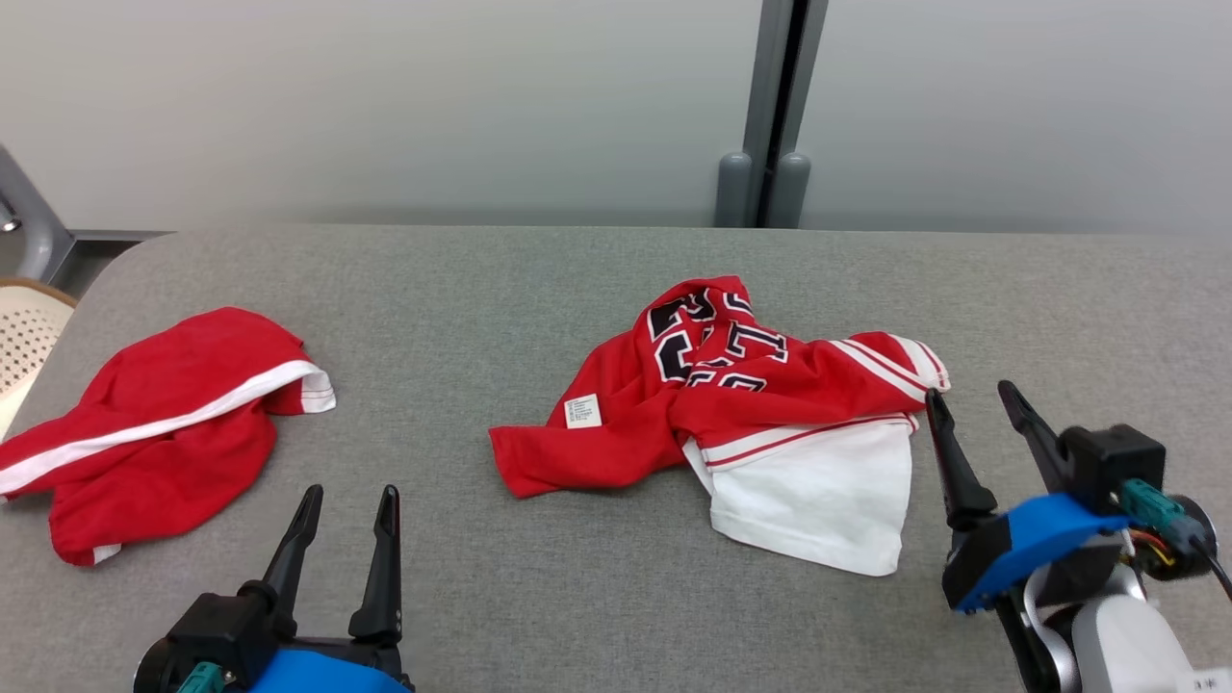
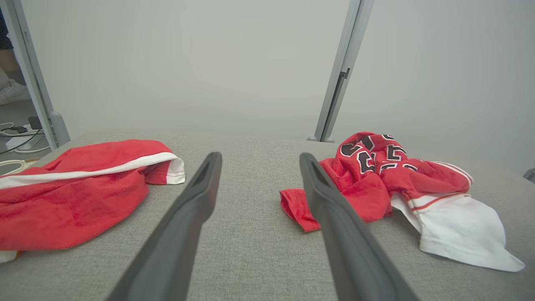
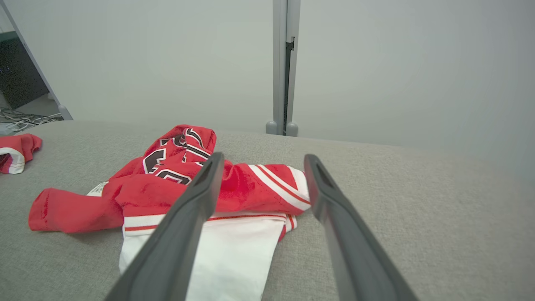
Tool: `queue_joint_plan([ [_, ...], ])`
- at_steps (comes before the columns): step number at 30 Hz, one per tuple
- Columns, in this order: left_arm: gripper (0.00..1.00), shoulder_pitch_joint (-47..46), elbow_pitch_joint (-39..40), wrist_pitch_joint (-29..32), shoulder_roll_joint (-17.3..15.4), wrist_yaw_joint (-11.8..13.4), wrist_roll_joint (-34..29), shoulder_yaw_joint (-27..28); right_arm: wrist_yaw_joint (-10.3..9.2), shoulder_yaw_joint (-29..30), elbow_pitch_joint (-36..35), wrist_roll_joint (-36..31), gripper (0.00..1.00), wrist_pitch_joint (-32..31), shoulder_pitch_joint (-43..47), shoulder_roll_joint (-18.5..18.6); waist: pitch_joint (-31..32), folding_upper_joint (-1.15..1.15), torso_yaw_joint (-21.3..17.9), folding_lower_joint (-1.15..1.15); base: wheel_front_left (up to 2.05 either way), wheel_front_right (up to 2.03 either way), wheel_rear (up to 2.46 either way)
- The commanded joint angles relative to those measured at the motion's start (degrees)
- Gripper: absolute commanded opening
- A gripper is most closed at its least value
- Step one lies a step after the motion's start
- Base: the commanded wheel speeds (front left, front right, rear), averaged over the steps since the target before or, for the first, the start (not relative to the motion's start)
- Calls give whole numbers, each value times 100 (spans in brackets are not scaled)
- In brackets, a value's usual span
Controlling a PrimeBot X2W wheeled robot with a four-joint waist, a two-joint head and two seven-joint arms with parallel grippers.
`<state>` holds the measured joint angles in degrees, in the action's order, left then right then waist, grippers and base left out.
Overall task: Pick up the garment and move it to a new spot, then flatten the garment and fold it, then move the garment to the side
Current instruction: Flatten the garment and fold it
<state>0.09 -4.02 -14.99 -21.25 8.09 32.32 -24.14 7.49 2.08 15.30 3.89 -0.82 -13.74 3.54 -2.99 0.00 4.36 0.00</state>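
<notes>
A crumpled red garment point(image 1: 751, 395) with dark lettering, white stripes and a white panel lies bunched at the middle of the grey padded table point(image 1: 577, 597). My right gripper point(image 1: 968, 393) stands open just to the right of its striped edge, holding nothing. In the right wrist view the garment point(image 3: 146, 192) spreads under and to the left of the open right gripper point(image 3: 264, 156). My left gripper point(image 1: 351, 493) is open near the front edge, apart from any cloth. From the left wrist, the garment point(image 2: 376, 184) lies to the right of the open left gripper point(image 2: 260, 156).
A second red garment with a white stripe point(image 1: 173, 423) lies crumpled at the table's left end point(image 2: 71, 200). A pale perforated chair point(image 1: 24, 332) stands beyond the left edge. A grey post point(image 1: 770, 115) rises behind the table against the wall.
</notes>
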Motion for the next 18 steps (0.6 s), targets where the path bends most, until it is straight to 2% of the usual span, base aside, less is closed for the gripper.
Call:
queue_joint_plan([
  [1, 100, 48, 20, -25, -26, 22, 7, 19, 2, 63, -252, 71, 100, 52, 261, -37, 57, 0, -117, 0, 0, 0, 0],
  [8, 100, 102, -33, -19, -62, 29, 35, 31, 2, 96, -1126, 473, 100, -15, 1145, -65, 88, 0, -340, 0, 0, 0, 0],
  [14, 100, -40, -139, 47, -47, 29, 90, 24, 2, 7, -1341, 576, 100, -155, 1241, -66, 9, 0, -484, 0, 0, 0, 0],
  [18, 100, -272, -347, 233, -32, -83, 164, -18, 2, -47, -1407, 581, 100, -205, 1185, -66, -86, 0, -529, 0, 0, 0, 0],
])
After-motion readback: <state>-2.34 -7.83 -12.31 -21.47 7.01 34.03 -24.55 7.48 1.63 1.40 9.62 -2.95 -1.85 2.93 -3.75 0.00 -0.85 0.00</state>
